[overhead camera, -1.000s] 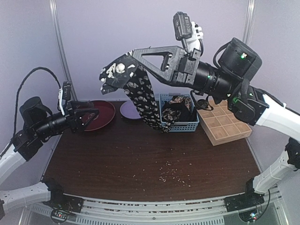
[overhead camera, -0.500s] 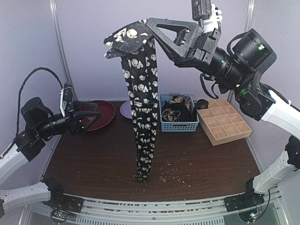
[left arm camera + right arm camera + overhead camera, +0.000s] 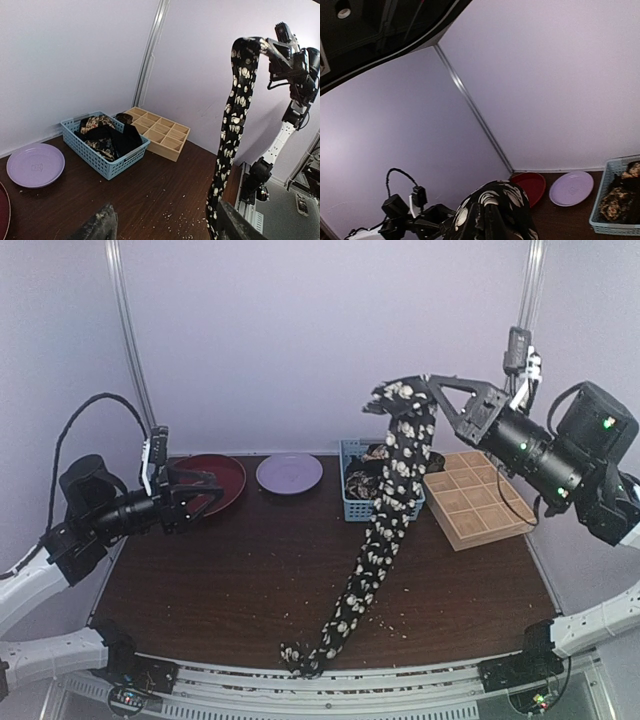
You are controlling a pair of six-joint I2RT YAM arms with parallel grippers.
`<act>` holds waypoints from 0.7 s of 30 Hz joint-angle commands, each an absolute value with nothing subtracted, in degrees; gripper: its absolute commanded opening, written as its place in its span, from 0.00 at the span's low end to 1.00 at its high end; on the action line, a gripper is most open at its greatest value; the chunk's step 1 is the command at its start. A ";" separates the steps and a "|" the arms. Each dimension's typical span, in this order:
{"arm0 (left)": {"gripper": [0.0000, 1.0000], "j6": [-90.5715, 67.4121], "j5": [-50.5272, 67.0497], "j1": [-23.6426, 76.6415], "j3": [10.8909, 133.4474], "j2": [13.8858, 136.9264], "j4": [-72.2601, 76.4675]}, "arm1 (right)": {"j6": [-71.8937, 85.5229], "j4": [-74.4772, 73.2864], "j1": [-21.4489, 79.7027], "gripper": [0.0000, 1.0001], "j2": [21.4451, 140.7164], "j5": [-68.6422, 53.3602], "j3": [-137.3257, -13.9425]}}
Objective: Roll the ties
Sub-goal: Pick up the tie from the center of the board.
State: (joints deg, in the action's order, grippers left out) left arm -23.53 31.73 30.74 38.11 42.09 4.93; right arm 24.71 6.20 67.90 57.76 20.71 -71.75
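My right gripper (image 3: 408, 398) is shut on the top end of a black tie (image 3: 385, 525) with cream floral print, held high above the basket. The tie hangs down and slants left; its lower end lies bunched at the table's front edge. In the right wrist view the tie's end (image 3: 496, 210) shows at the bottom centre. In the left wrist view the tie (image 3: 231, 120) hangs at the right. More ties (image 3: 372, 472) lie in the blue basket (image 3: 382, 508). My left gripper (image 3: 208, 492) is open and empty, above the table's left side.
A tan wooden gridded tray (image 3: 478, 498) stands right of the basket. A dark red plate (image 3: 222, 478) and a lilac plate (image 3: 289, 472) sit at the back left. Crumbs are scattered on the dark table (image 3: 220, 580) near the front.
My right gripper has swung right and lower with the tie. The tie's lower end now lies on the table's front edge. My left gripper has shifted slightly right.
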 commanded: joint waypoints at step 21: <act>0.49 -39.04 8.58 54.09 28.12 71.37 8.68 | 43.45 -12.50 54.99 0.00 45.17 54.72 -40.67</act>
